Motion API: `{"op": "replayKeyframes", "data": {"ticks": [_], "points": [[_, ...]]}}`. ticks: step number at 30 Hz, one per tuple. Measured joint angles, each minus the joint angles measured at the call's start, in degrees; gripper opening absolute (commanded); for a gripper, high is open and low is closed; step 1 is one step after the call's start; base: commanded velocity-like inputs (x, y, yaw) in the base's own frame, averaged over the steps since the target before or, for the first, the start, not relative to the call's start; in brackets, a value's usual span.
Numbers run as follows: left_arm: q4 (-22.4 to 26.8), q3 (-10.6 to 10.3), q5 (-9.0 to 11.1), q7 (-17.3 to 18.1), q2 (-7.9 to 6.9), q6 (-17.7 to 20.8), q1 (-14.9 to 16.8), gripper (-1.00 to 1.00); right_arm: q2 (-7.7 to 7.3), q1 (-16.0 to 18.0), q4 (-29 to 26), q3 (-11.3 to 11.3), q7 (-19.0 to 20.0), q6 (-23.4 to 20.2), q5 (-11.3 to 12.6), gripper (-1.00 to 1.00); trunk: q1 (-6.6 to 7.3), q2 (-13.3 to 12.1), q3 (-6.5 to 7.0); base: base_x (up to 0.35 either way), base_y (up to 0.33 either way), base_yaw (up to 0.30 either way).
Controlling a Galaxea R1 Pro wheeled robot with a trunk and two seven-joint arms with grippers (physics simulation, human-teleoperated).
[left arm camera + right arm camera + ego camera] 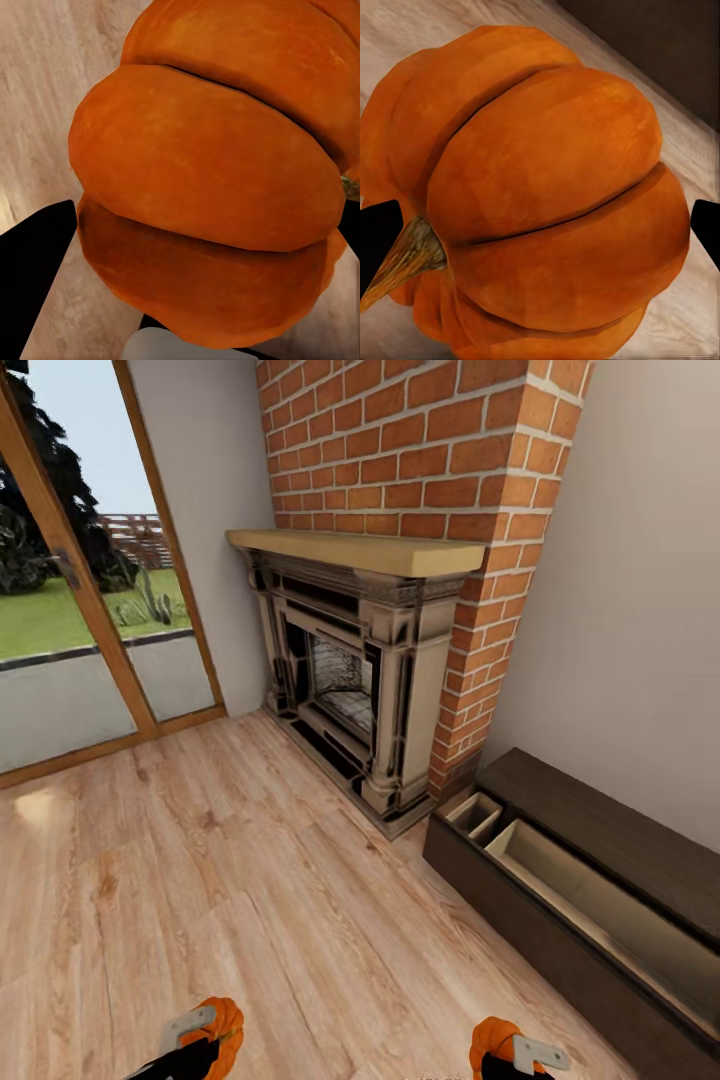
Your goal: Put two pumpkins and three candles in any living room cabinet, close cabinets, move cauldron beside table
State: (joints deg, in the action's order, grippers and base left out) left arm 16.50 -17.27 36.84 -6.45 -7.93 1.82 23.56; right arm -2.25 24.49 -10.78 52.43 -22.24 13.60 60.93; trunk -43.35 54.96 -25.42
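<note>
Pumpkins (222,1022) (492,1038) sit clamped, one in each pincer (200,1040) (515,1052); the open cabinet (560,880) lies ahead of the right one; nothing stowed yet.

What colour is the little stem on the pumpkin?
Brownish tan with a greenish tinge. The stem on the right hand's pumpkin shows best in the right wrist view.

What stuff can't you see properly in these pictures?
- Cabinet: the head view's right and bottom edges cut off its far end.
- Open drawer's floor: partly hidden by its own front.
- Left pumpkin: spills past the left wrist view's edges.
- Right pumpkin: its underside faces away in the right wrist view.
</note>
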Motion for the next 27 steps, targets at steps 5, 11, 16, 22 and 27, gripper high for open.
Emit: {"op": "replayKeyframes", "data": {"ticks": [5, 11, 16, 22, 27], "points": [[0.00, 0.00, 0.00, 0.06, -0.01, -0.01, 0.00, -1.00, 0.00, 0.00, 0.00, -0.02, 0.00, 0.02, 0.00, -1.00, 0.87, -1.59, 0.71, 0.000, 0.000, -0.280], [-0.01, 0.00, 0.01, 0.07, 0.00, 0.05, 0.00, -1.00, 0.00, 0.00, 0.00, -0.02, 0.00, 0.02, 0.00, -1.00, 2.19, -4.00, 1.79, 0.000, 0.000, -0.280], [-0.01, 0.00, 0.02, 0.07, 0.00, 0.07, 0.00, -1.00, 0.00, 0.00, 0.00, -0.15, 0.00, 0.02, 0.02, -1.00, 3.29, -6.01, 2.69, 0.000, 0.000, -0.280], [-0.01, 0.01, 0.00, 0.07, 0.00, 0.07, 0.00, -1.00, 0.00, 0.00, 0.02, -0.28, 0.00, 0.02, 0.09, -1.00, 4.61, -8.42, 3.83, 0.000, 0.000, -0.280], [-0.01, -0.06, 0.01, 0.07, 0.00, 0.07, 0.00, -1.00, 0.00, 0.00, 0.06, -0.36, 0.00, 0.02, 0.10, -1.00, 5.71, -10.42, 4.85, 0.000, 0.000, -0.280]]}}
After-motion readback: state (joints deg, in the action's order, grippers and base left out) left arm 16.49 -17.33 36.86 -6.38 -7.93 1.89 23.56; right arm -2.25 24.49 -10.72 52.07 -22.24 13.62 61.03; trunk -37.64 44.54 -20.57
